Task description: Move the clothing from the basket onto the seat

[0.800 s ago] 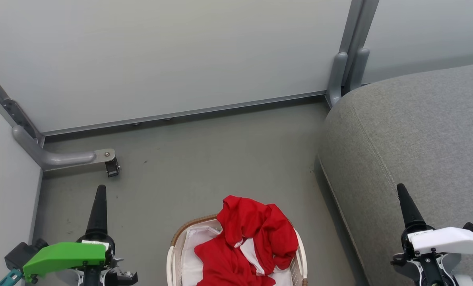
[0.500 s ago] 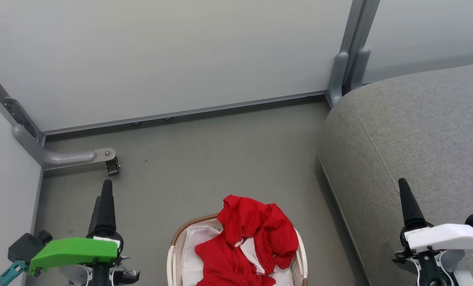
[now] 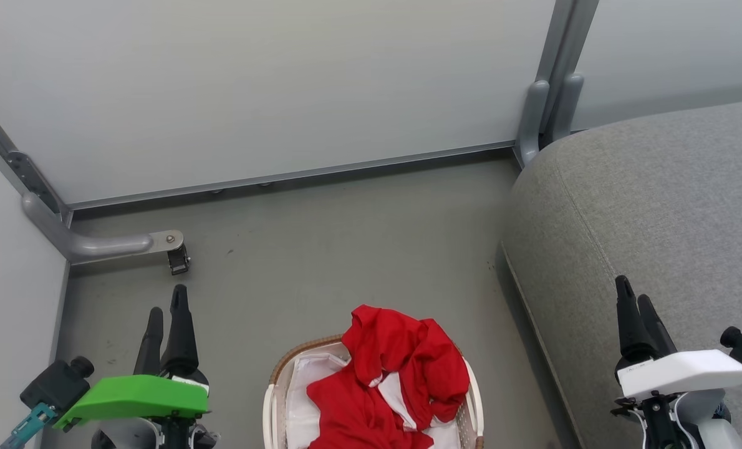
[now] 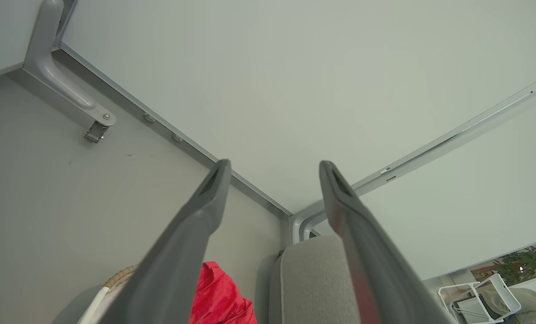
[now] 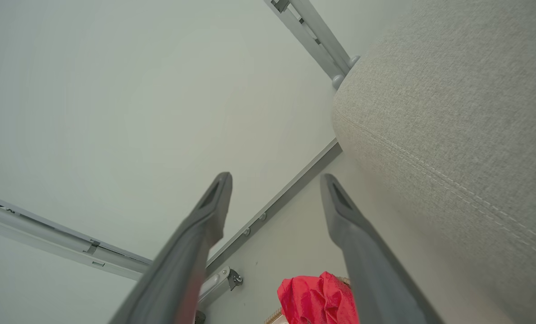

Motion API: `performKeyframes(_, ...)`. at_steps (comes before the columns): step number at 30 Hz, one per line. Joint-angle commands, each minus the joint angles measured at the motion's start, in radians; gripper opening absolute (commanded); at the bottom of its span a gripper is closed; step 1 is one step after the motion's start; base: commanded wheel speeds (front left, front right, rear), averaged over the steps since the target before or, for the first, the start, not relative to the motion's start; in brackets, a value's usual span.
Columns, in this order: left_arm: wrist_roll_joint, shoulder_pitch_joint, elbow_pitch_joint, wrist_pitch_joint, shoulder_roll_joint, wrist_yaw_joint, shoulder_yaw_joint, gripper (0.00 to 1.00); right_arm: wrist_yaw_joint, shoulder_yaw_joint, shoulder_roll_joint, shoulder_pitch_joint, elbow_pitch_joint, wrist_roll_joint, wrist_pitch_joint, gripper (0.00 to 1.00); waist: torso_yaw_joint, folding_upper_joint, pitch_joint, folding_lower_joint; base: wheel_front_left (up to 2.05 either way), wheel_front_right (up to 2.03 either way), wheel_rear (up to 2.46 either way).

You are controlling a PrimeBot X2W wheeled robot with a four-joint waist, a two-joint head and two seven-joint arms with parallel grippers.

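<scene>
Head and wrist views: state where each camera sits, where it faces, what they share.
Head view: on the head, facing down at floor, basket, clothing, seat; left end effector and right end effector at lower corners.
Left wrist view: on that wrist, facing along its open fingers toward the wall corner.
Right wrist view: on that wrist, facing along its open fingers past the seat.
Shared by all: clothing, seat.

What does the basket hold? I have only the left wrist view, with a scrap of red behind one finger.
Observer: The clothing is heaped in the basket, covering part of its far rim.
Operator: Anything beneath it?
Observer: A white sheet lines the basket.
Operator: And the other arm?
Observer: The right gripper is open and empty, showing against the seat.
</scene>
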Motion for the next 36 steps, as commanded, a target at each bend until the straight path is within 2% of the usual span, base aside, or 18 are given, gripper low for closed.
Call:
performKeyframes(1, 0.035, 0.001, -0.014, -0.009, 0.007, 0.007, -0.002, 1.0, 0.0, 0.005, -0.007, -0.001, -0.011, -0.04, -0.011, 1.0, 0.001, -0.0001, 0.0, 0.0, 0.0, 0.0, 0.0)
performKeyframes(15, 0.218, 0.011, 0.02, -0.049, 0.009, 0.02, -0.035, 1.0, 0.0, 0.026, -0.009, 0.006, 0.023, -0.216, -0.051, 1.0, 0.006, -0.0001, 0.003, 0.0, 0.0, 0.0, 0.0)
performKeyframes(36, 0.385, 0.02, 0.063, -0.101, 0.011, 0.035, -0.068, 1.0, 0.0, 0.06, -0.012, 0.018, 0.041, -0.404, -0.104, 1.0, 0.015, -0.0001, 0.004, 0.0, 0.0, 0.0, 0.0)
